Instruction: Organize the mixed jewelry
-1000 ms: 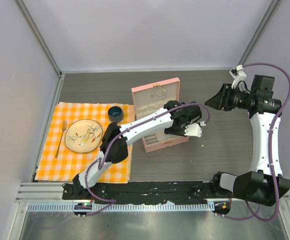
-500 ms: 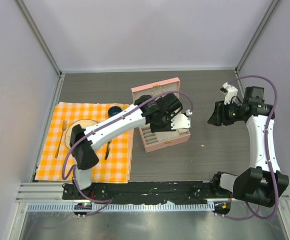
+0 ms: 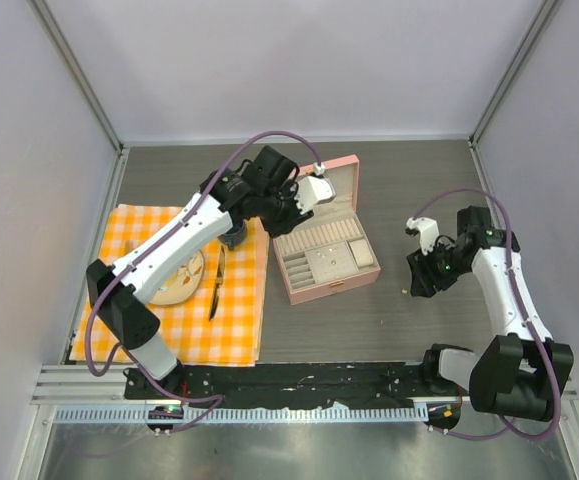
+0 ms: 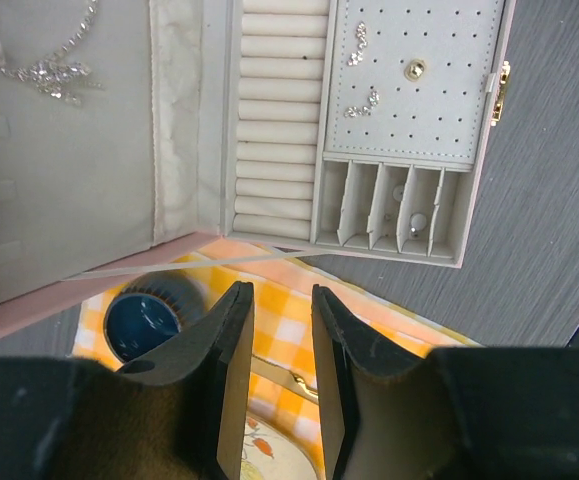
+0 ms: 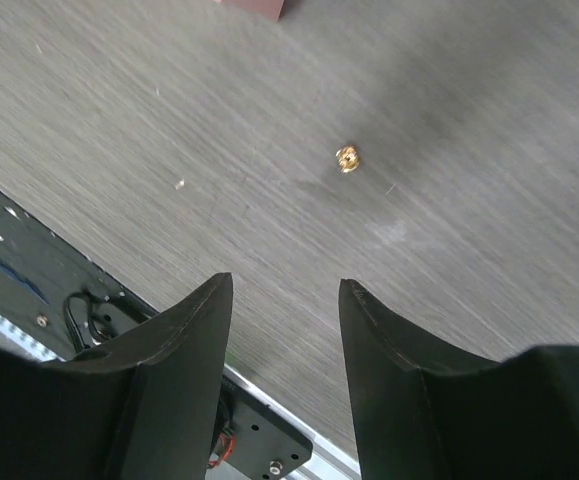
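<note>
The pink jewelry box (image 3: pixel 321 284) lies open mid-table, lid (image 3: pixel 309 190) tilted back. A cream-white rectangular piece (image 3: pixel 362 254) sits at its right end. In the left wrist view the box (image 4: pixel 474 200) holds a silvery necklace (image 4: pixel 39 68), small earrings (image 4: pixel 357 45), a gold stud (image 4: pixel 415 69) and a pale bead (image 4: pixel 418 221). A tiny gold piece (image 5: pixel 347 158) lies loose on the table, also seen from above (image 3: pixel 404 291). My left gripper (image 3: pixel 287 227) hovers left of the box, narrowly open and empty (image 4: pixel 279 300). My right gripper (image 3: pixel 421 277) is open and empty (image 5: pixel 284 295), just right of the gold piece.
An orange checked cloth (image 3: pixel 119 335) on the left carries a plate (image 3: pixel 174 285), a knife (image 3: pixel 215 285) and a blue cup (image 4: pixel 141 322), mostly hidden under my left arm. A tiny white speck (image 5: pixel 180 184) lies on the table. The black base rail (image 5: pixel 29 290) runs along the near edge.
My left arm has swung from over the box's right side back to its left, above the cup. My right arm has dropped down toward the table beside the gold piece.
</note>
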Tool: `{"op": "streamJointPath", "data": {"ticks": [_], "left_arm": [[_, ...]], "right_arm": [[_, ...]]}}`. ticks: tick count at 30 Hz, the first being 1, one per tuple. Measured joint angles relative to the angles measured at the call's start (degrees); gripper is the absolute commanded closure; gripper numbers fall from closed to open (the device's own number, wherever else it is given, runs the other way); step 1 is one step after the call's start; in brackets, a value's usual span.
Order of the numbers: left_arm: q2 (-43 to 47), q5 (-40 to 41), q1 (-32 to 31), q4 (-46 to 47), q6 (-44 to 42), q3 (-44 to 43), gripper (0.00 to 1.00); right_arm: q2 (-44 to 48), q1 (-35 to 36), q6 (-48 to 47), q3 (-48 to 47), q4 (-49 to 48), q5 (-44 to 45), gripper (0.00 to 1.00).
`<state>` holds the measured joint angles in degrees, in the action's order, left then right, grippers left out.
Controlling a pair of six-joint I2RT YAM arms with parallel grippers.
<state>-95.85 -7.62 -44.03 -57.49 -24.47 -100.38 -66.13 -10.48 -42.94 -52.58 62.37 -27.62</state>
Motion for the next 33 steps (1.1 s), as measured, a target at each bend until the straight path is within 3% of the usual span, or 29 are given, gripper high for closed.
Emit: {"op": "streamJointPath", "data": {"ticks": [9,18,33], "left_arm": [[1.66,-1.66,2.08,3.43,1.53,6.47,0.66],[1.77,-2.58,2.93,7.26,1.68,8.92,0.66],[1.81,-3.58,3.89,9.18,1.79,10.58,0.67]], "right_arm": [[-0.76,3.67,-2.54,8.85,-7.48,4.57,0.50],[-4.74,4.33,-3.50,9.81,-15.76,4.68,0.52],[-8.44,8.22,-1.84,10.12,-21.64,4.26,0.58]]}}
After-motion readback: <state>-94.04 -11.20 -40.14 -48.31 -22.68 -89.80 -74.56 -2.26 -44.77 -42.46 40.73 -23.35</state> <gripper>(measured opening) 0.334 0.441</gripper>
